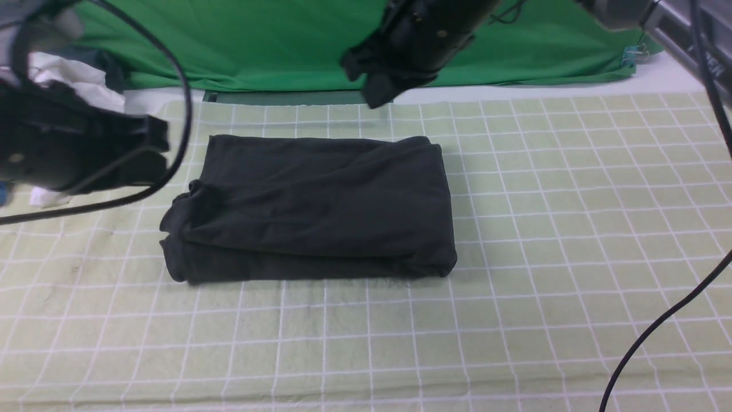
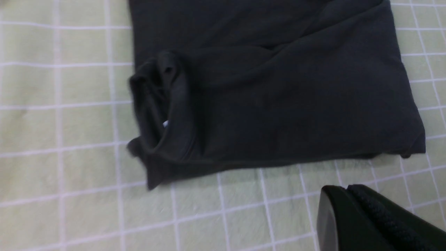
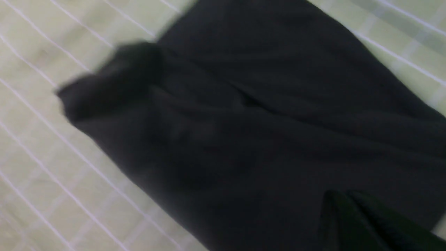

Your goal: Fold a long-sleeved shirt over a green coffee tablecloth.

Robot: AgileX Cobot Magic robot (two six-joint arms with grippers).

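My long-sleeved shirt point(image 1: 311, 209) lies folded in a compact block mid green coffee tablecloth point(image 1: 572, 229); folding looks unfinished. My left gripper point(image 2: 352, 212) seems closed and empty; my right gripper point(image 1: 377, 86), farther off, I cannot tell. Next: bring both grippers down to the shirt again.

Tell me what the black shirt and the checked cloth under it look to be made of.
The long-sleeved shirt: soft matte knit, probably cotton jersey; it slumps in rounded folds without shine. The green coffee tablecloth: thin matte woven fabric, likely cotton or blend, rippling near the front edge.
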